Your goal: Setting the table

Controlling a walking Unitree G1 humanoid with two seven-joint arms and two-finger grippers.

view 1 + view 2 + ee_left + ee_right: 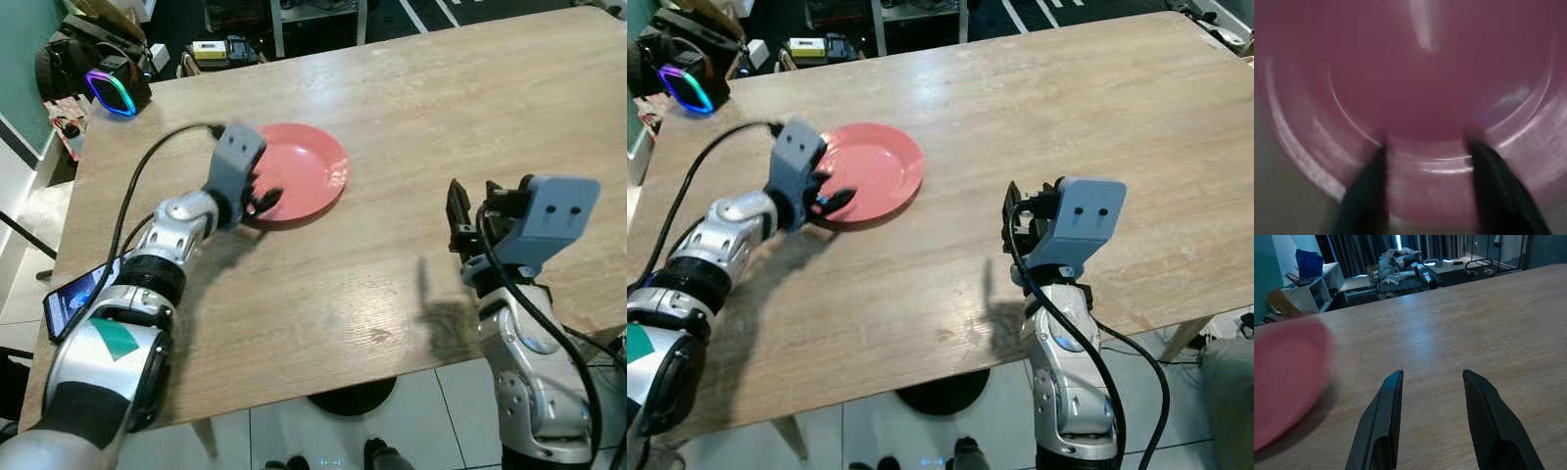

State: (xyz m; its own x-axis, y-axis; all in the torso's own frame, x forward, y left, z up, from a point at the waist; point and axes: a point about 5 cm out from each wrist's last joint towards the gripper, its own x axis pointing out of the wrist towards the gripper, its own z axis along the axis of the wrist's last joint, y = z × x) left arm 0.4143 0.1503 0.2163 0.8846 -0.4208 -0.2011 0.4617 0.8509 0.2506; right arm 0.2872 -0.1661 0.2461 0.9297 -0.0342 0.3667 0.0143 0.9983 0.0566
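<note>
Left eye view: a red plate lay on the wooden table, toward the robot's left. The left gripper was at the plate's near rim, its black fingers spread over the edge. The right gripper was raised above the table's near right part, well apart from the plate. A phone lay at the table's left edge beside the left arm.

Right eye view: same layout; a dark speaker with a glowing ring sat beyond the table's far left corner.

Left wrist view: blurred; the plate's pink surface lay close, with the two fingers apart over its rim.

Right wrist view: fingers apart, holding nothing, above bare wood; the plate showed blurred to one side.
</note>
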